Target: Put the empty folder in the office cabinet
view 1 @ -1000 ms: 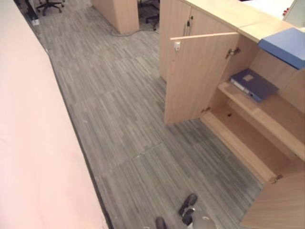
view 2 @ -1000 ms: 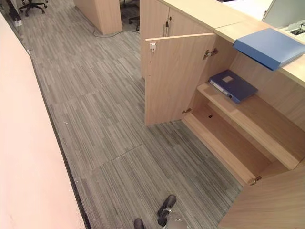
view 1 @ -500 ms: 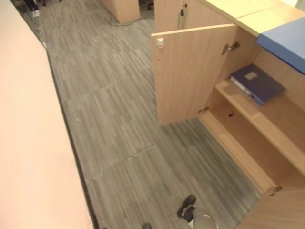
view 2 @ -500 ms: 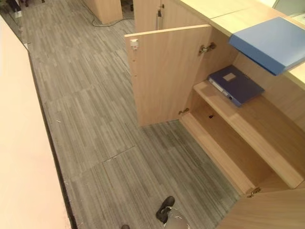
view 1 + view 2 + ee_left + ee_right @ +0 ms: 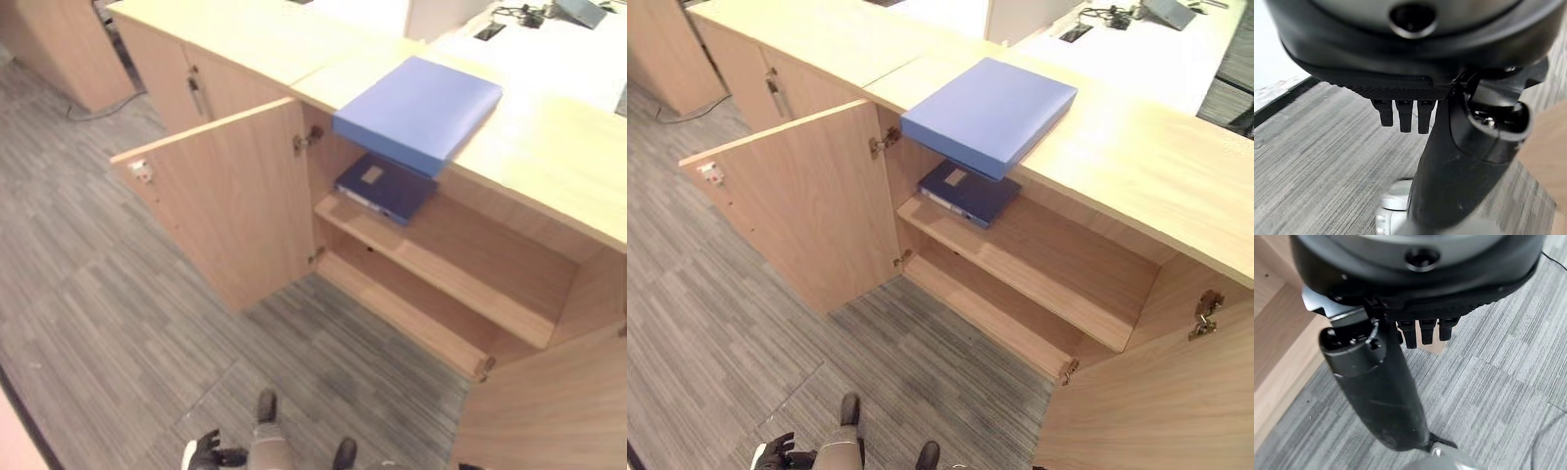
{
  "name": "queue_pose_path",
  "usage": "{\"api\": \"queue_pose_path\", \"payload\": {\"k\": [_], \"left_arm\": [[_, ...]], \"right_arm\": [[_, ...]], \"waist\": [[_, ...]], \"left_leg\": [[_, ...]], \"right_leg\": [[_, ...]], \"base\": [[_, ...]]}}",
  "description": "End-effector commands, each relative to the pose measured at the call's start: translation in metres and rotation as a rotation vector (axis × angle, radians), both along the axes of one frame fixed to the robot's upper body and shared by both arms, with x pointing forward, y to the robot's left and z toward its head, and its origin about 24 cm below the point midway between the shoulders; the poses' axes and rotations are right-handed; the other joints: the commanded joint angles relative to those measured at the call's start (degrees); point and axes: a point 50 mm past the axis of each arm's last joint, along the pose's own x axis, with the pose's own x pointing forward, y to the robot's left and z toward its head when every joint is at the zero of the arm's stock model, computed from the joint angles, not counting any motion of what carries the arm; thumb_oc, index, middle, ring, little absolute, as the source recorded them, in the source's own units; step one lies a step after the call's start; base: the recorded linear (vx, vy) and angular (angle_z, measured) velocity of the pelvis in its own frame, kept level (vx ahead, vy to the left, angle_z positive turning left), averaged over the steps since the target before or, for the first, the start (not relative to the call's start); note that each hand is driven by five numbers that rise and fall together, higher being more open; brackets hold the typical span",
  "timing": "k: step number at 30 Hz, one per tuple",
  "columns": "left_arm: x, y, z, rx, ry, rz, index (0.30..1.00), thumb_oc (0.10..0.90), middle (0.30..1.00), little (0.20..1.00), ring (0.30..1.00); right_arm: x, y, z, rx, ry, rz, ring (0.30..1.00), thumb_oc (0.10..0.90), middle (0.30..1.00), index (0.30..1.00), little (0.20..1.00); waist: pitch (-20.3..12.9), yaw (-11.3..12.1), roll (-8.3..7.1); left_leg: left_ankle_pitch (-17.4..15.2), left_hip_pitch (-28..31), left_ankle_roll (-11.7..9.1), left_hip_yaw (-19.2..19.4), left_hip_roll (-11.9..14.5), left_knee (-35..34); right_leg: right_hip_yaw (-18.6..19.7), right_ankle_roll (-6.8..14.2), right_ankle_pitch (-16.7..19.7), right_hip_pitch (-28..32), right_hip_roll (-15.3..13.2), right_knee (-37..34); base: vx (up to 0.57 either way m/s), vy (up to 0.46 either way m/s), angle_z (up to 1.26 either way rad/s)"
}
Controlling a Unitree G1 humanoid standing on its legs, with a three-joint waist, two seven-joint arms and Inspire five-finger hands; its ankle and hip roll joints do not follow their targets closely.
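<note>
A light blue folder (image 5: 990, 112) lies flat on top of the wooden cabinet (image 5: 1136, 166), its near edge jutting over the open compartment. A dark blue binder (image 5: 967, 191) rests on the shelf (image 5: 1038, 279) below. The left door (image 5: 794, 215) stands open. Both the left hand (image 5: 1415, 98) and the right hand (image 5: 1400, 308) hang over the carpet (image 5: 715, 333), fingers relaxed, holding nothing.

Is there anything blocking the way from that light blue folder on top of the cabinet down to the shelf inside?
Nothing visible does. The light blue folder lies on the cabinet top, both doors stand open, and the upper shelf is bare beside the dark blue folder lying at its left end.
</note>
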Motion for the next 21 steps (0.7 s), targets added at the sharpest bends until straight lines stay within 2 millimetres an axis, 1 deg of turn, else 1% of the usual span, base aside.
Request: {"api": "queue_pose_path", "payload": {"k": [1,2,3,4,5,7,9,10,11,12,15,16,18,21], "left_arm": [[0.016,-0.002,0.007,-0.019,-0.086,-0.031,0.900,0.800,0.900,0.900,0.900],[0.016,-0.002,0.007,-0.020,-0.087,-0.031,0.900,0.800,0.900,0.900,0.900],[0.019,-0.009,0.006,-0.031,-0.078,-0.086,0.900,0.800,0.900,0.900,0.900],[0.019,-0.009,0.006,-0.031,-0.078,-0.086,0.900,0.800,0.900,0.900,0.900],[0.020,-0.010,0.005,-0.031,-0.070,-0.118,0.900,0.800,0.900,0.900,0.900],[0.024,-0.008,0.007,-0.018,-0.077,-0.144,0.900,0.800,0.900,0.900,0.900],[0.031,-0.008,0.011,-0.014,-0.100,-0.165,0.900,0.800,0.900,0.900,0.900],[0.031,-0.007,0.011,-0.014,-0.100,-0.166,0.900,0.800,0.900,0.900,0.900],[0.039,-0.009,0.015,-0.038,-0.144,-0.172,0.900,0.800,0.900,0.900,0.900],[0.042,-0.009,0.018,-0.049,-0.165,-0.171,0.900,0.800,0.900,0.900,0.900],[0.047,-0.012,0.022,-0.101,-0.214,-0.165,0.900,0.800,0.900,0.900,0.900],[0.049,-0.014,0.025,-0.137,-0.235,-0.163,0.900,0.800,0.900,0.900,0.900],[0.051,-0.016,0.027,-0.155,-0.253,-0.164,0.900,0.800,0.900,0.900,0.900],[0.060,-0.021,0.037,-0.236,-0.342,-0.144,0.900,0.800,0.900,0.900,0.900]], "right_arm": [[-0.004,-0.017,0.004,-0.047,-0.004,-0.021,0.900,0.800,0.900,0.900,0.900],[-0.004,-0.017,0.004,-0.048,-0.005,-0.021,0.900,0.800,0.900,0.900,0.900],[-0.004,-0.018,0.004,-0.049,0.005,-0.020,0.900,0.800,0.900,0.900,0.900],[-0.004,-0.018,0.004,-0.049,0.005,-0.020,0.900,0.800,0.900,0.900,0.900],[-0.008,-0.017,0.003,-0.043,0.022,-0.027,0.900,0.800,0.900,0.900,0.900],[-0.012,-0.016,0.002,-0.036,0.040,-0.031,0.900,0.800,0.900,0.900,0.900],[-0.013,-0.014,0.001,-0.029,0.052,-0.034,0.900,0.800,0.900,0.900,0.900],[-0.013,-0.014,0.001,-0.029,0.052,-0.034,0.900,0.800,0.900,0.900,0.900],[-0.015,-0.014,0.001,-0.018,0.056,-0.054,0.900,0.800,0.900,0.900,0.900],[-0.015,-0.014,0.001,-0.013,0.061,-0.057,0.900,0.800,0.900,0.900,0.900],[-0.014,-0.015,0.001,-0.005,0.054,-0.063,0.900,0.800,0.900,0.900,0.900],[-0.012,-0.016,0.002,-0.001,0.044,-0.064,0.900,0.800,0.900,0.900,0.900],[-0.010,-0.016,0.002,0.002,0.037,-0.065,0.900,0.800,0.900,0.900,0.900],[-0.005,-0.017,0.004,0.011,0.007,-0.081,0.900,0.800,0.900,0.900,0.900]], "waist": [[1.3,3.0,0.76],[1.2,3.0,0.83],[-0.7,1.9,1.33],[-0.7,2.0,1.32],[-1.6,1.3,1.27],[-2.5,1.0,1.29],[-3.1,0.4,1.37],[-3.0,0.5,1.35],[-3.3,-0.2,1.49],[-3.4,-0.3,1.52],[-3.8,-1.0,2.06],[-4.4,-1.5,2.51],[-4.6,-1.7,2.68],[-5.1,-2.3,3.26]], "left_leg": [[3.7,3.0,4.7,-3.7,-3.7,-0.2],[3.7,2.8,4.7,-3.8,-3.7,-0.2],[2.3,6.4,5.1,-3.9,-4.4,0.0],[2.2,6.5,5.1,-3.7,-4.3,-0.1],[1.8,7.5,5.5,-2.9,-4.4,-1.1],[1.3,9.5,6.1,-1.2,-4.6,-2.2],[0.5,11.0,6.9,-0.2,-5.2,-2.9],[0.4,11.1,7.0,0.0,-5.2,-3.0],[-0.6,12.0,7.8,1.1,-6.0,-3.2],[-1.1,12.4,8.2,1.6,-6.3,-3.3],[-2.1,13.7,9.1,3.0,-7.1,-3.9],[-2.5,14.6,9.5,3.8,-7.7,-4.5],[-2.8,14.9,9.7,3.9,-7.9,-4.5],[-3.8,15.7,10.1,4.8,-8.6,-4.5]], "right_leg": [[2.4,6.9,-4.1,-4.5,-6.2,7.6],[2.3,6.9,-4.0,-4.6,-6.2,7.6],[5.7,7.9,-3.2,-4.7,-6.8,7.2],[5.8,7.9,-3.2,-4.7,-6.8,7.2],[6.6,8.4,-3.0,-4.6,-7.2,6.6],[8.2,8.9,-2.6,-4.6,-7.8,6.4],[9.5,9.5,-2.5,-4.4,-8.3,6.4],[9.6,9.5,-2.5,-4.4,-8.3,6.4],[10.9,10.2,-2.2,-4.5,-8.9,6.6],[11.5,10.4,-2.1,-4.7,-9.2,6.8],[12.8,11.3,-1.3,-4.8,-9.9,6.0],[13.4,11.8,-1.0,-4.6,-10.3,5.4],[13.6,12.0,-0.9,-4.5,-10.4,5.3],[13.7,12.7,-0.6,-4.4,-11.1,5.3]], "base": [[0.09,0.154,-1.30],[0.22,0.312,-1.87],[0.18,0.238,-1.71],[0.25,0.319,-1.34],[0.11,0.127,-0.76],[0.15,0.187,-0.68],[0.10,0.153,-0.55],[0.08,0.182,-0.51],[0.07,0.164,-0.40],[0.09,0.216,-0.13],[0.06,0.156,-0.28],[0.07,0.121,-0.38],[0.05,0.088,-0.23],[0.05,0.092,-0.16]]}}
